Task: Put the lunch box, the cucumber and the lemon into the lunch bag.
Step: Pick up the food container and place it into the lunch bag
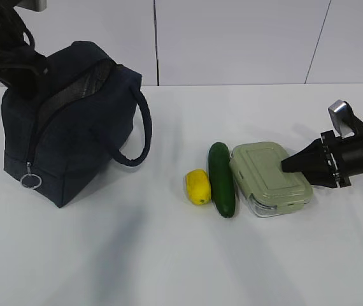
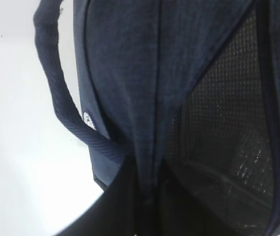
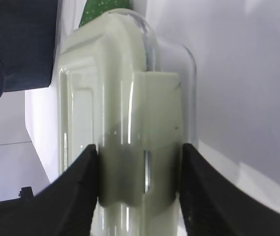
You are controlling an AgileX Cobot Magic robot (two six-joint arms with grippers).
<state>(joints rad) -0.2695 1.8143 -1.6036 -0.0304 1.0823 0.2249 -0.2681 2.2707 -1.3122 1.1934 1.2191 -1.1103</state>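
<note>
Now the lunch box (image 3: 125,113) (green-lidded) sits squeezed between the right jaws.

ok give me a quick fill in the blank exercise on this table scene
1. The cucumber lies between the lunch box and the ____.
2. The right gripper has its fingers on either side of the ____.
3. The lunch bag stands at the ____ end of the table.

Missing words: lemon; lunch box; left
</note>
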